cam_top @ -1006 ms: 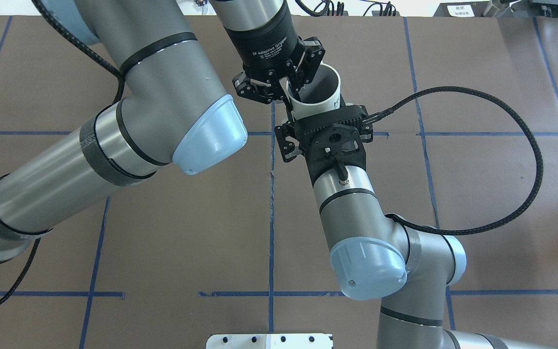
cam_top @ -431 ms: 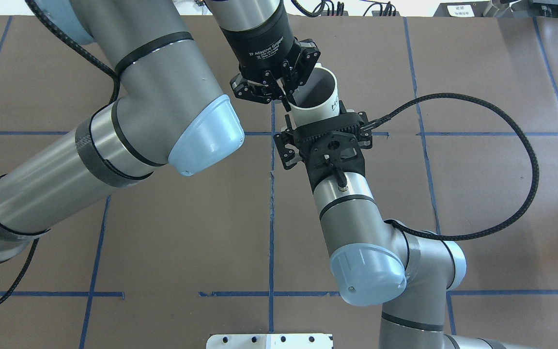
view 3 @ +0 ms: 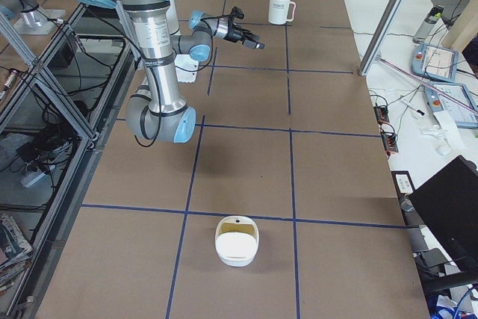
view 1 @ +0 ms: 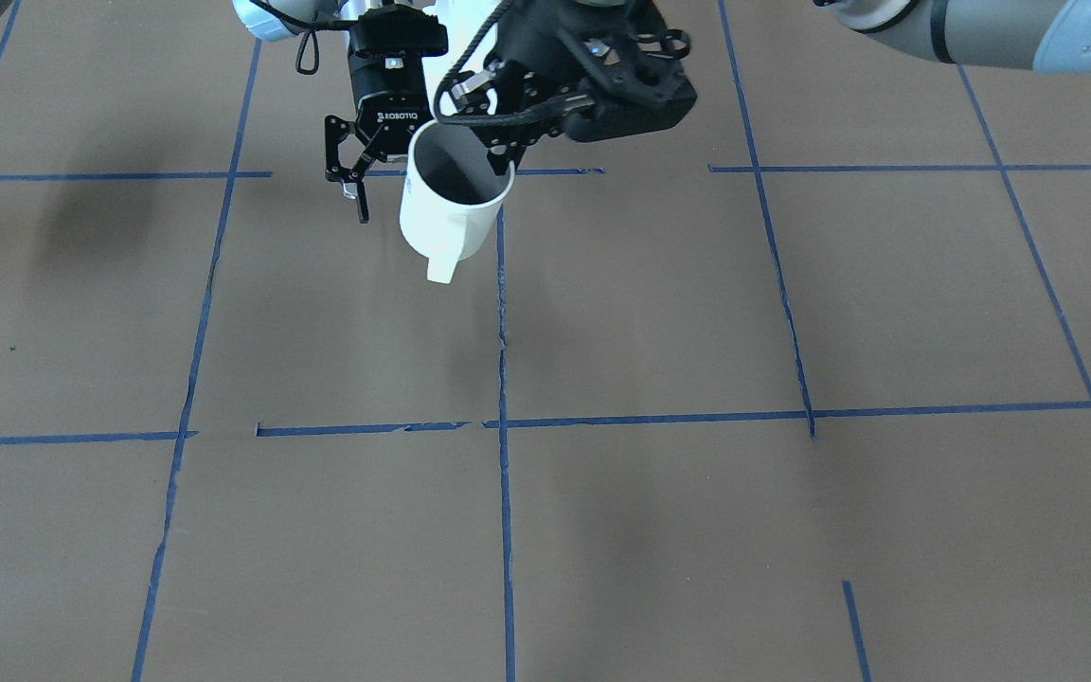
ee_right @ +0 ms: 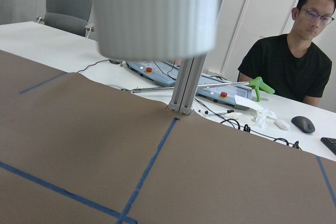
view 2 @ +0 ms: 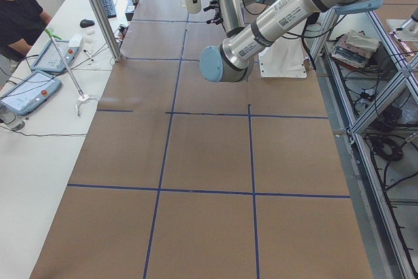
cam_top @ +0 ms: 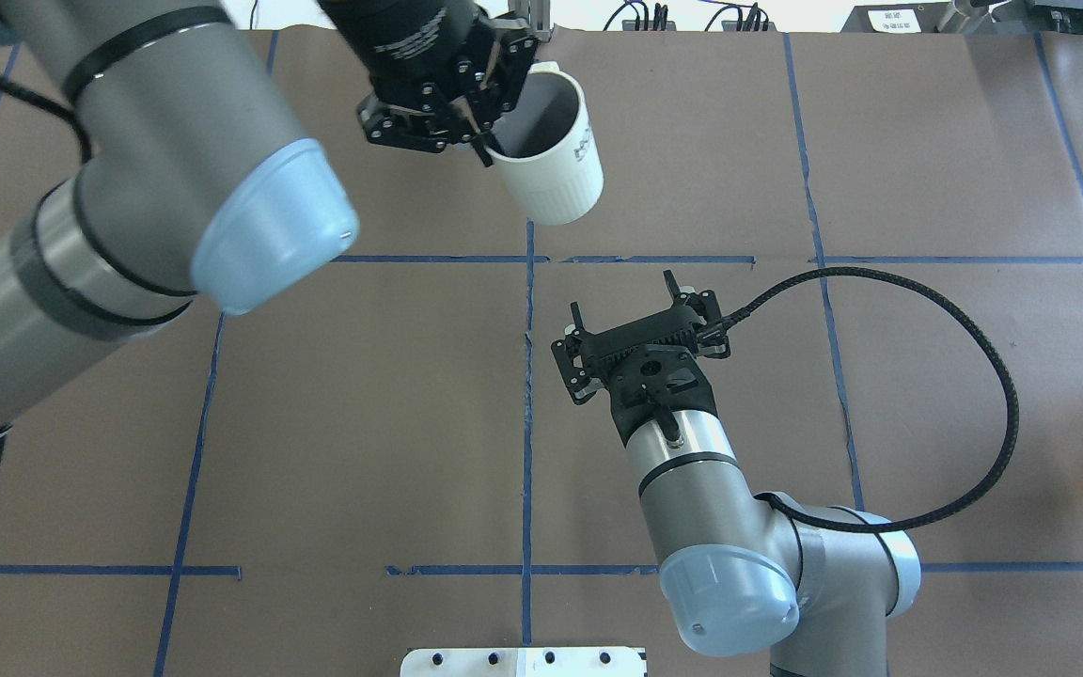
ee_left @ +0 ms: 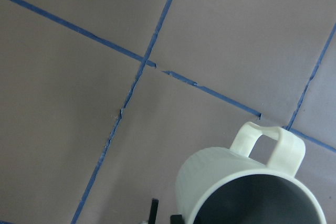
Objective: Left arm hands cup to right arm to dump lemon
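My left gripper [cam_top: 485,141] is shut on the rim of the cup [cam_top: 546,165], one finger inside and one outside. The off-white cup hangs upright above the far middle of the table, handle [view 1: 441,267] toward the operators' side. In the front view the left gripper [view 1: 500,152] pinches the cup [view 1: 446,213]. The left wrist view shows the cup [ee_left: 231,182] below it. My right gripper [cam_top: 621,296] is open and empty, apart from the cup and nearer the robot. The right wrist view shows the cup's underside [ee_right: 152,14] above it. The lemon is hidden; the cup's inside looks dark.
Brown table cover with blue tape grid [cam_top: 527,376]. A white container [view 3: 237,240] sits at the table's right end. A seated operator [ee_right: 286,66], tablets and a metal post [ee_right: 186,85] are beyond the far edge. A white plate [cam_top: 523,661] lies at the near edge.
The left arm has carried the cup up and to the far left, away from the right gripper. The right gripper, which was at the cup's side, has drawn back toward the robot.
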